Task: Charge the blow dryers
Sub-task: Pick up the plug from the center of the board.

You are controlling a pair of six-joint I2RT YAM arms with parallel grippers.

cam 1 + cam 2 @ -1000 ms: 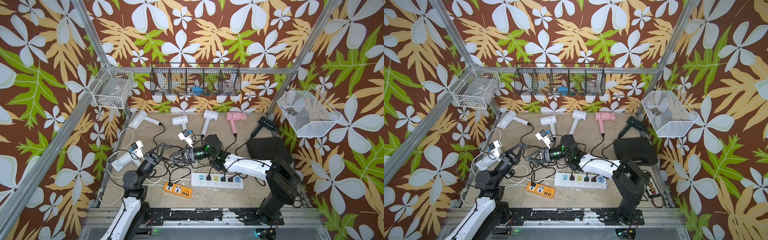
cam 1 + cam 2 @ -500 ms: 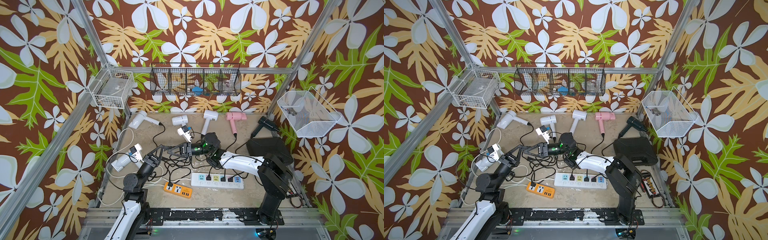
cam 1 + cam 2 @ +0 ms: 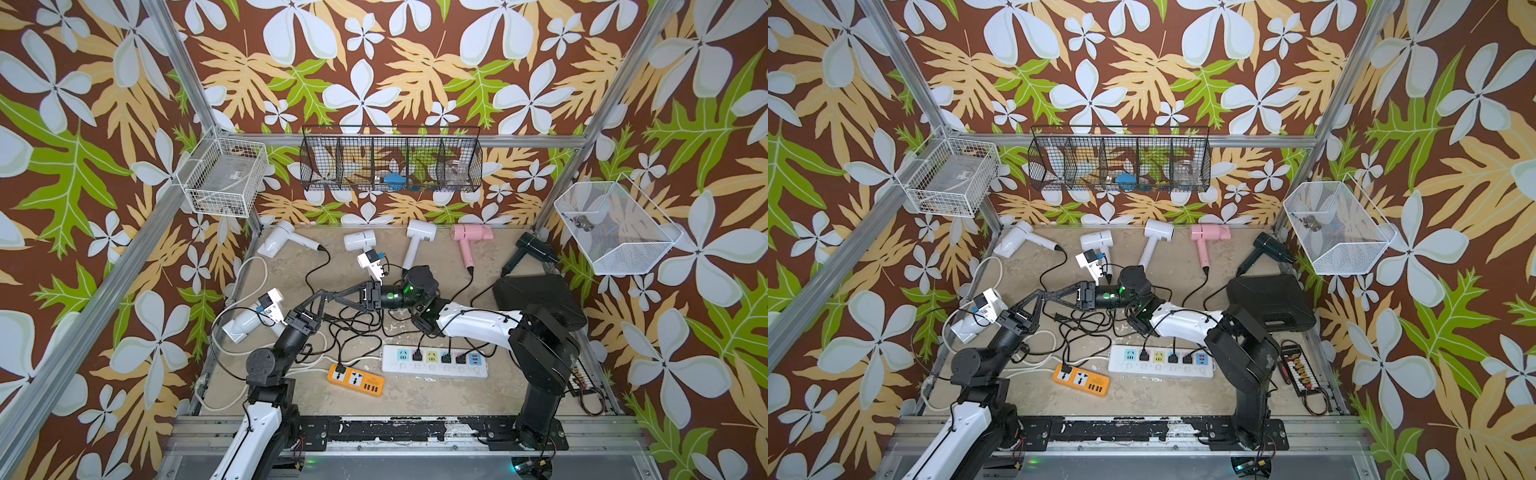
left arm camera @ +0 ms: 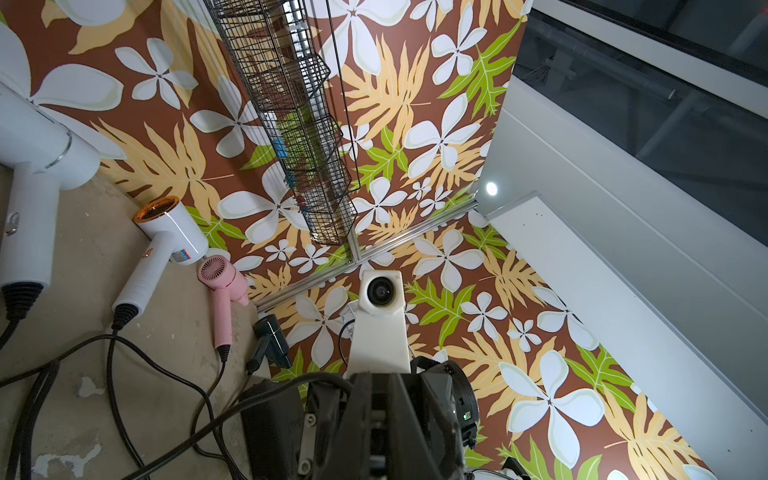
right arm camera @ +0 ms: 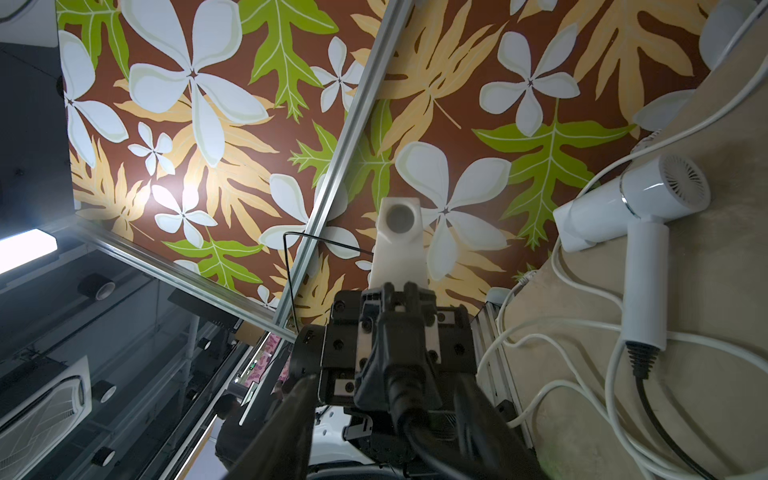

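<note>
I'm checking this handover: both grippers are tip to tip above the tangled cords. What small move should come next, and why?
Probably close the right gripper onto the black plug. The shut left gripper appears to pinch that plug, and the right fingers flank it without clearly gripping, so the right needs a firm hold before the left lets go.

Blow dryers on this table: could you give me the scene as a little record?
White blow dryers: four, three along the back, one on the left side
Pink blow dryer: at the back
Black blow dryer: back right corner
White power strip: three black plugs in
Orange power strip: one plug in
Left end effector: shut on a black plug
Right end effector: at that plug, grip unclear
</note>
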